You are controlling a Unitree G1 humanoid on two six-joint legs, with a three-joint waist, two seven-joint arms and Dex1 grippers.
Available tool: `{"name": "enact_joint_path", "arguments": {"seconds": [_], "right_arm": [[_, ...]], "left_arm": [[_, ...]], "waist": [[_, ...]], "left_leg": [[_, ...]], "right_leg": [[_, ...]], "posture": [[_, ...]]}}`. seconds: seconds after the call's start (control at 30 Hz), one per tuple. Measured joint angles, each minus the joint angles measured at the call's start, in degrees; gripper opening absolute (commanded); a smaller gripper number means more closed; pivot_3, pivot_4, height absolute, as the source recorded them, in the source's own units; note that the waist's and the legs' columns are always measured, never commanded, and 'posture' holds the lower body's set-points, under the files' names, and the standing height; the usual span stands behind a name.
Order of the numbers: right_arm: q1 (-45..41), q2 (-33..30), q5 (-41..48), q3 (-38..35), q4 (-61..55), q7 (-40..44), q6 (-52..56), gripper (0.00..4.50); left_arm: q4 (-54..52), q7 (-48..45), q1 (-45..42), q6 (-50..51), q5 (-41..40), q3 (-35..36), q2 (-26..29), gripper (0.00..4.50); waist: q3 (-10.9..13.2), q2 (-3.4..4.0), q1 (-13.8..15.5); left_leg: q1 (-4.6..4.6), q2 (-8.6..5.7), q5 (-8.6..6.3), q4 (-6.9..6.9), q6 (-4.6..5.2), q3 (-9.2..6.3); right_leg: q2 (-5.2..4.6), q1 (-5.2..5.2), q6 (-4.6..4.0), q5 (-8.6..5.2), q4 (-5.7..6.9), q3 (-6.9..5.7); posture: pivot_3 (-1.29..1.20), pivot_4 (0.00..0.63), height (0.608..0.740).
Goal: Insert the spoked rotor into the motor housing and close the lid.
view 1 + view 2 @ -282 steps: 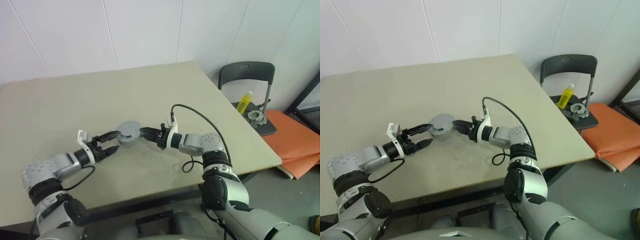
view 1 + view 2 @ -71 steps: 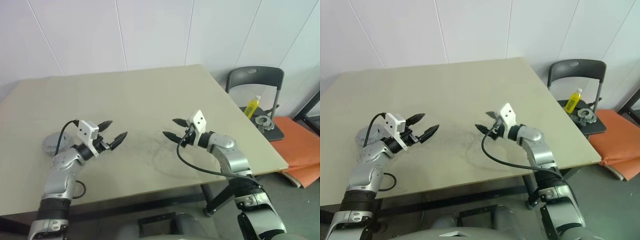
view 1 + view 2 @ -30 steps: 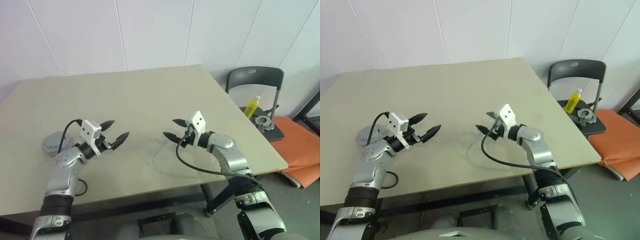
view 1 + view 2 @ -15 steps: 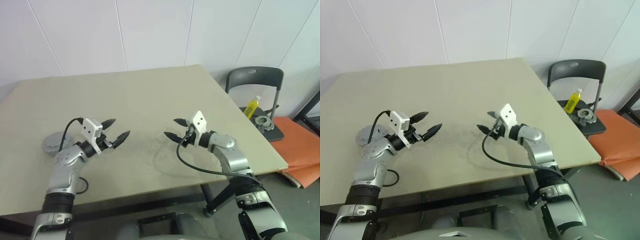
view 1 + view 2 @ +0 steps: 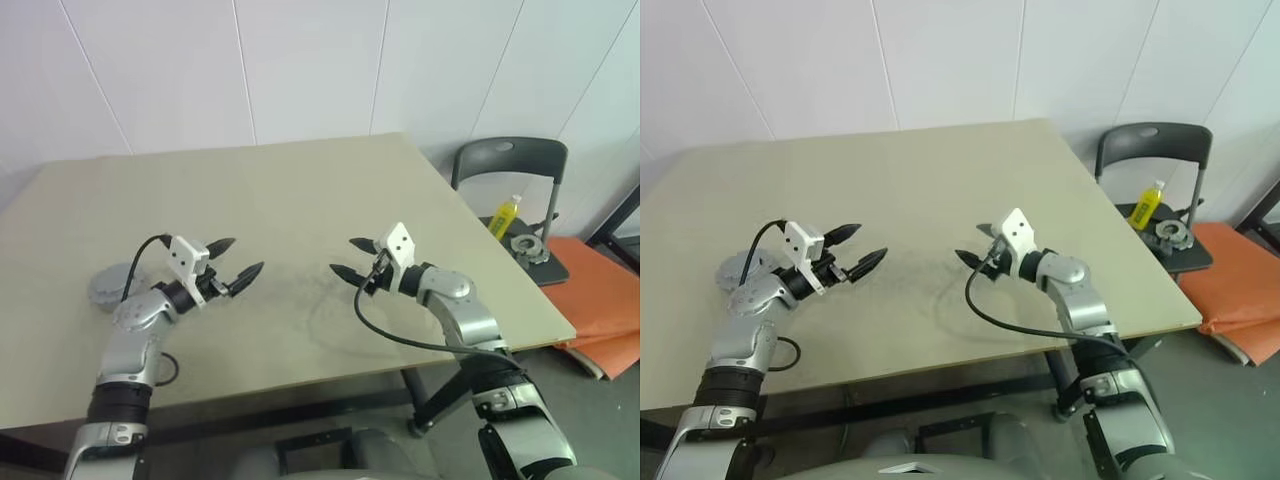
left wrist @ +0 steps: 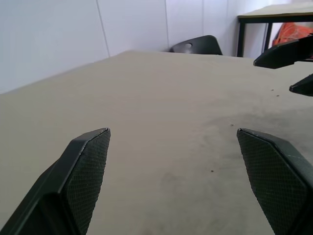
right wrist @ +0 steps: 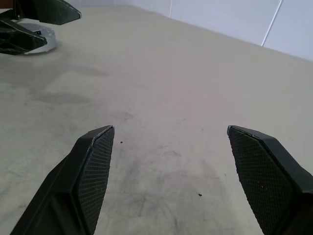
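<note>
The motor housing (image 5: 108, 287) is a round, plain grey puck lying on the table at the far left, behind my left forearm. Its flat grey top is the lid, lying closed on it. The spoked rotor is hidden. My left gripper (image 5: 247, 254) hovers open over the table, to the right of the housing and apart from it, with nothing between its fingers. Facing it across a bare gap, my right gripper (image 5: 342, 255) is also open and empty. The right wrist view shows the housing (image 7: 39, 34) beyond the left gripper's fingers (image 7: 29, 19).
The beige table (image 5: 300, 190) ends at its right edge, near a dark chair (image 5: 510, 165). On the chair seat are a yellow bottle (image 5: 507, 213) and a metal part (image 5: 525, 243). Something orange (image 5: 600, 290) lies on the floor beyond. A white wall stands behind the table.
In the earliest frames both grippers held the grey puck at the table's middle. It now lies at the far left with both grippers open and away from it. Little has moved over the last few frames.
</note>
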Motion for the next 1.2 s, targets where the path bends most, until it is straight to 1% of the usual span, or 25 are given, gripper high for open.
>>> {"name": "enact_joint_path", "arguments": {"seconds": [0.27,0.47,0.67,0.97,1.2], "right_arm": [[4.59,-3.29,0.46,-2.31,-6.67,-2.79,3.19,3.90],[8.35,-4.21,1.01,-4.46,-12.71,-5.84,5.35,3.90],[12.45,-4.39,1.01,-4.72,-17.16,-8.24,7.38,3.90],[13.85,-5.68,1.01,-4.88,-20.12,-9.98,8.63,3.90],[12.75,-5.94,1.00,-4.77,-19.62,-9.90,8.68,3.90]], "left_arm": [[4.67,-1.99,-5.10,-0.72,0.56,-2.09,-1.69,4.42],[10.35,-4.34,-9.87,-1.98,1.32,-3.77,-3.48,4.42],[15.15,-6.33,-13.22,-3.69,2.02,-5.06,-5.22,4.42],[20.62,-7.75,-15.77,-6.18,2.94,-5.18,-7.23,4.42],[20.69,-7.59,-16.04,-7.36,3.43,-5.08,-7.82,4.42]], "waist": [[0.00,-0.01,0.07],[0.02,-0.03,0.06],[0.04,-0.07,-0.01],[0.08,-0.13,0.08],[0.10,-0.14,0.03]], "left_leg": [[-0.05,0.00,0.00,-0.02,0.00,0.00],[-0.04,0.00,0.00,-0.02,0.00,-0.01],[-0.06,-0.01,0.00,-0.03,0.00,0.00],[-0.08,-0.01,0.00,-0.03,0.00,-0.01],[-0.07,-0.01,-0.01,-0.07,0.00,-0.01]], "right_leg": [[0.00,-0.02,0.00,0.00,-0.04,0.00],[0.02,-0.02,0.01,-0.01,-0.05,-0.01],[0.01,-0.03,0.02,-0.01,-0.09,0.00],[0.00,-0.03,0.03,-0.02,-0.13,-0.01],[0.01,-0.03,0.03,-0.02,-0.15,-0.01]], "posture": [[0.00,0.000,0.740],[0.00,0.000,0.740],[0.00,0.000,0.740],[0.00,0.000,0.740],[0.00,0.000,0.740]]}}
